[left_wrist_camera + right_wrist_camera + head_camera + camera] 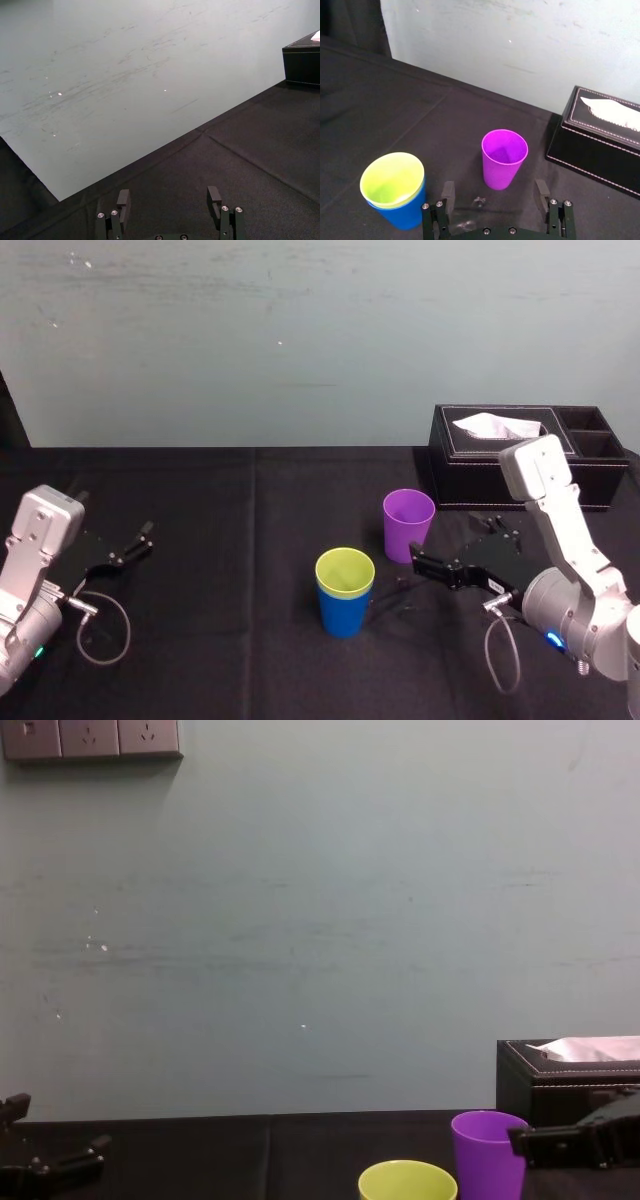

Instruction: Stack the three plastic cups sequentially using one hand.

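Note:
The yellow-green cup point(345, 571) sits nested inside the blue cup point(345, 612) near the table's middle. The purple cup point(408, 524) stands upright on its own, behind and to their right. My right gripper point(420, 565) is open with nothing in it, low over the cloth just right of the stack and in front of the purple cup. In the right wrist view its fingers point(448, 192) stand wide apart, with the purple cup point(503, 158) a little ahead of them and the yellow-green cup point(393, 179) off to one side. My left gripper point(140, 538) rests open at the far left.
A black leather tissue box point(520, 455) stands at the back right, close behind my right arm. Black cloth point(230, 640) covers the table, and a pale wall point(300, 330) closes off the far edge. A loose cable point(105, 630) loops beside the left arm.

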You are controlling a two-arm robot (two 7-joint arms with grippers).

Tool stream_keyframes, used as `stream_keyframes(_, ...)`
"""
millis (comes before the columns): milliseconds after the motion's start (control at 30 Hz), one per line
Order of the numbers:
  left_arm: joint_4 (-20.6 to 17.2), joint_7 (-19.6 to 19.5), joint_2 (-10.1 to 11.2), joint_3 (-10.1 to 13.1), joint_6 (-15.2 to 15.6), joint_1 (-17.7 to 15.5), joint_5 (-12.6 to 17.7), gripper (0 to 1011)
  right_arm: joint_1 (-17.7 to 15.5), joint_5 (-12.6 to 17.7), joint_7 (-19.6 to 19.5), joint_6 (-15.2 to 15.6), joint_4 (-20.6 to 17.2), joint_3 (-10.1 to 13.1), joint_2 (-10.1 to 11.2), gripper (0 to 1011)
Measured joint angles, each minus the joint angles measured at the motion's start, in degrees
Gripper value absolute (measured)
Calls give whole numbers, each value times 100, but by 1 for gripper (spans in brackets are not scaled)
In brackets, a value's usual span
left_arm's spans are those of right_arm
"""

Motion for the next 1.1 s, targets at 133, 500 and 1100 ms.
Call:
stream_keyframes(133, 0, 0, 0, 0, 0, 0, 0, 1000, 51, -66, -2, 193, 62, 11, -65, 1003)
stream_keyframes(500, 0, 0, 0, 0, 0, 0, 0, 1000, 171, -186, 105, 388, 332, -14, -190, 1003)
stream_keyframes(1100, 0, 0, 0, 0, 0, 0, 0, 1000, 613, -314, 242, 170, 1227, -44, -516, 1003)
